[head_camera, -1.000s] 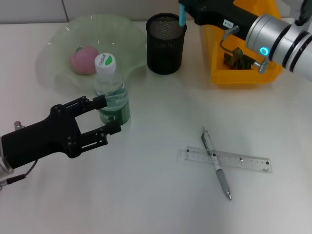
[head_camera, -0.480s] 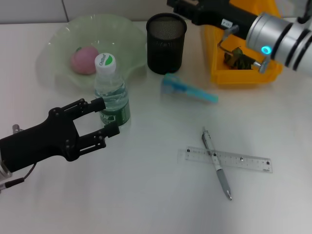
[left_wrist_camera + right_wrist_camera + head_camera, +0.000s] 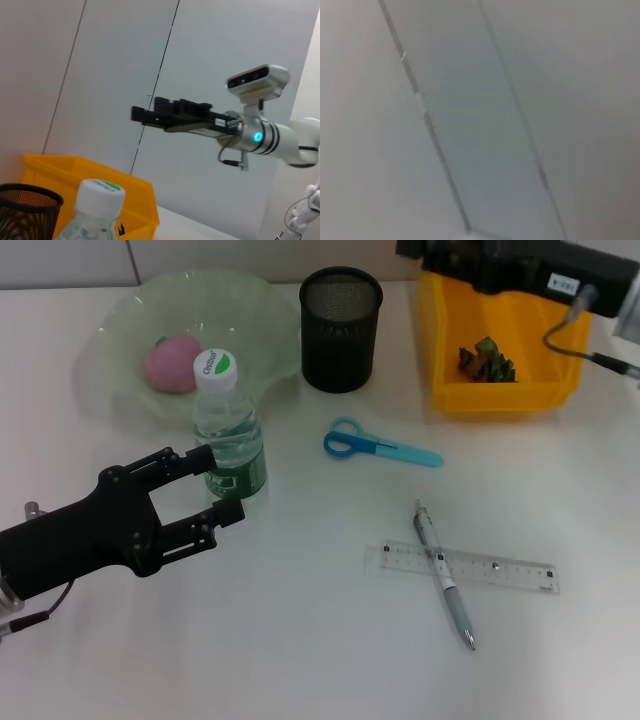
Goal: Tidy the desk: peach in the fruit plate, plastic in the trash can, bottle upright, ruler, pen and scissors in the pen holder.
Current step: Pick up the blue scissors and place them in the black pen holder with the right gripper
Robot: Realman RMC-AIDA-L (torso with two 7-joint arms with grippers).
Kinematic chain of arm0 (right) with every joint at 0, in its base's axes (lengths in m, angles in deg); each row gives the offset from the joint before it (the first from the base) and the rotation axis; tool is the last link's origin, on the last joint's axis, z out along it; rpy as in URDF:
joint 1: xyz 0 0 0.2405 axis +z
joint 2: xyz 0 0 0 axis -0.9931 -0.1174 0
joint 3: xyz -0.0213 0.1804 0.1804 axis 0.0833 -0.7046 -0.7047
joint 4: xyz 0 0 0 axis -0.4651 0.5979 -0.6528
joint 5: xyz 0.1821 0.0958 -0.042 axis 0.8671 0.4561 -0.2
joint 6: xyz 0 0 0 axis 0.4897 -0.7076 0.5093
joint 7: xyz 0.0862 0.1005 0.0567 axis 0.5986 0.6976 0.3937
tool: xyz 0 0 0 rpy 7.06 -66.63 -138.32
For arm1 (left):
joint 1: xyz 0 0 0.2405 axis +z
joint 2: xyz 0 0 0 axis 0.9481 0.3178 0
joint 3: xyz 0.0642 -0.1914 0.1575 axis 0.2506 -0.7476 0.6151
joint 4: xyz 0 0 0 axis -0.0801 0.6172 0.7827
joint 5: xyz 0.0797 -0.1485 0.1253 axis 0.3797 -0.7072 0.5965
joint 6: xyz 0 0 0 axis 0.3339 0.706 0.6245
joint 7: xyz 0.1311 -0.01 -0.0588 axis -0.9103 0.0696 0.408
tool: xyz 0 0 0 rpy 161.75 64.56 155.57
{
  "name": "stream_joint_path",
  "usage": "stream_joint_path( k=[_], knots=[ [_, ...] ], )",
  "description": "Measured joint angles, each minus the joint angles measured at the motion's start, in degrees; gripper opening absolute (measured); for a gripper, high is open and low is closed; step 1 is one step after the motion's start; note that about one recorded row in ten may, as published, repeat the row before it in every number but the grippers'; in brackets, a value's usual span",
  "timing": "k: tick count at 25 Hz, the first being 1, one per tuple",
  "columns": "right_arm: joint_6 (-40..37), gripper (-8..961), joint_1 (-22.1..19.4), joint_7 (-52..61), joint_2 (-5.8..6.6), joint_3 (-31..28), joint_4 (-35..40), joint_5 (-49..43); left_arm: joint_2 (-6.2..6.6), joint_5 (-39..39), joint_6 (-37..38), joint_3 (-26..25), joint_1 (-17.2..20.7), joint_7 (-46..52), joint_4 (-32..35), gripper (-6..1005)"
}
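1. Head view is showing the scissors point(image 3: 381, 447) lying flat on the counter point(image 3: 300, 640), between the holder point(image 3: 341, 328) and the pen point(image 3: 443, 575); a second ago they were hanging from my right claw over the holder, so the drop missed.
2. My right claw point(image 3: 440, 258) is pulling back over the yellow bin point(image 3: 500, 335), gripping nothing; its fingers are part open.
3. My left claw point(image 3: 215, 485) is hovering spread wide, released, just beside the bottle point(image 3: 228, 425), which is standing upright.
4. Peach point(image 3: 172, 364) is sitting in the plate point(image 3: 250, 310); plastic point(image 3: 487, 360) is lying in the bin.
5. Pen and ruler point(image 3: 468, 566) are lying crossed on the counter.
6. I am judging that the scissors need regrasping, so three items are waiting for the holder.
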Motion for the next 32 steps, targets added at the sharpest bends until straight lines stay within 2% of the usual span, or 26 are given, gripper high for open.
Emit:
stream_joint_path(
  k=[1, 2, 3, 4, 5, 8, 9, 10, 13, 14, 15, 17, 18, 22, 25, 28, 32],
  knots=[
    [-2.7, 666, -0.3, 4.4, 0.46, -1.0, 3.5, -6.1, -0.01, 0.1, 0.0, 0.0, 0.0, 0.0, 0.1, 743],
    [-5.5, 666, 0.5, 10.3, 0.90, -2.2, 8.7, -16.1, -0.01, 0.1, 0.0, 0.0, 0.0, 0.0, 0.2, 743],
    [-5.5, 666, 0.5, 10.3, 0.90, -2.2, 8.7, -16.1, -0.01, 0.1, 0.0, 0.0, 0.0, 0.0, 0.2, 743],
    [-8.8, 666, 2.5, 16.8, 1.35, -2.7, 13.9, -28.0, -0.02, 0.2, 0.0, 0.0, -0.1, 0.0, 0.2, 743],
    [-8.8, 666, 2.5, 16.8, 1.35, -2.7, 13.9, -28.0, -0.02, 0.2, 0.0, 0.0, -0.1, 0.0, 0.2, 743],
    [-15.4, 666, 6.7, 24.2, 1.85, -2.7, 20.6, -44.0, -0.01, 0.3, -0.1, 0.0, -0.3, 0.0, 0.2, 742],
    [-15.4, 666, 6.7, 24.2, 1.85, -2.7, 20.6, -44.0, -0.01, 0.3, -0.1, 0.0, -0.3, 0.0, 0.2, 742],
    [-20.2, 666, 10.1, 26.6, 1.86, -2.3, 22.7, -52.2, 0.00, 0.3, -0.1, 0.0, -0.4, 0.0, 0.2, 742],
    [-23.2, 666, 13.3, 28.0, 1.42, -1.5, 23.1, -58.7, -0.04, 0.2, -0.1, 0.0, -0.5, 0.0, 0.0, 742],
    [-23.7, 666, 14.7, 28.5, 0.91, -0.8, 22.9, -62.1, -0.09, 0.1, -0.1, 0.0, -0.5, 0.0, 0.0, 742],
    [-23.6, 666, 17.1, 29.0, -0.28, 1.0, 22.1, -68.3, -0.25, 0.1, -0.1, 0.0, -0.4, 0.0, 0.0, 742],
    [-22.7, 665, 17.8, 29.2, -0.69, 2.1, 21.4, -70.3, -0.32, 0.1, -0.1, 0.0, -0.4, 0.0, 0.0, 742],
    [-20.6, 665, 19.0, 29.5, -1.08, 4.9, 18.9, -72.2, -0.45, 0.1, 0.0, 0.0, -0.3, 0.0, 0.0, 742],
    [-16.8, 665, 20.2, 30.1, -1.17, 8.0, 14.7, -72.2, -0.71, 0.1, 0.0, 0.0, 0.1, 0.0, 0.0, 742],
    [-10.6, 665, 21.7, 30.5, -1.30, 11.3, 8.5, -72.0, -1.20, 0.1, -0.3, -0.2, 0.4, -0.2, -0.1, 742],
    [-7.2, 665, 22.7, 30.5, -1.35, 13.0, 5.3, -71.2, -1.97, 0.3, -0.4, -1.1, 0.9, -0.7, -0.1, 742],
    [-4.4, 665, 24.1, 30.5, -1.36, 13.9, 2.0, -70.8, -2.11, 0.3, -0.5, -1.4, 1.0, -0.7, -0.2, 742]
  ],
)
